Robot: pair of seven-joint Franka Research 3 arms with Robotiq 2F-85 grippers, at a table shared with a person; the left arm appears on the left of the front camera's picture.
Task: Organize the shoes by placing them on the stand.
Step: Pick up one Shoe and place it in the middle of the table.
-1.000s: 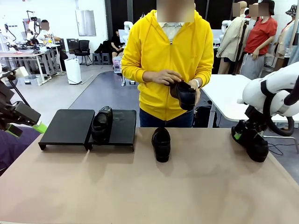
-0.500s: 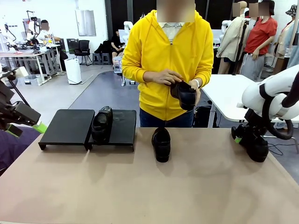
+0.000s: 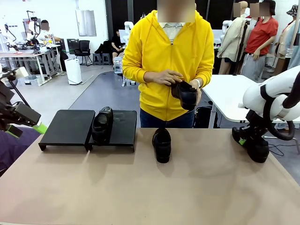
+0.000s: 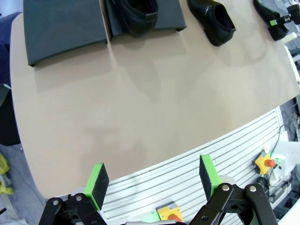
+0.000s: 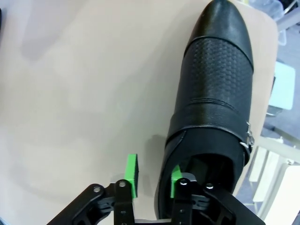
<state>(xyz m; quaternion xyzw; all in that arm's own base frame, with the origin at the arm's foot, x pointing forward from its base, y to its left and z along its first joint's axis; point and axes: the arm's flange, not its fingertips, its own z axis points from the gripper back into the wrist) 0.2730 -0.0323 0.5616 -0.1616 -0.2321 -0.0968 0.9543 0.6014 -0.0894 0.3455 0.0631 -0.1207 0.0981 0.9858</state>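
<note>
The right tool (image 5: 153, 178) has drawn its jaws in astride the side wall of a shoe (image 5: 215, 93) at the right edge of the surface (image 5: 70, 103), the outer pad seemingly not yet touching. A lift toward the stand (image 3: 70, 126), at the far left corner, looks imminent; the left tool (image 4: 152, 180) hangs spread wide.

An open robotics lab or workshop: in the upper left of the front view, cluttered workbenches (image 3: 28, 58) with a seated person (image 3: 44, 33), an office chair (image 3: 83, 49) and a white floor unit (image 3: 73, 71) on grey flooring; lower right in the left wrist view, a red emergency-stop button (image 4: 265, 162) by slotted mounting rails (image 4: 178, 171).
</note>
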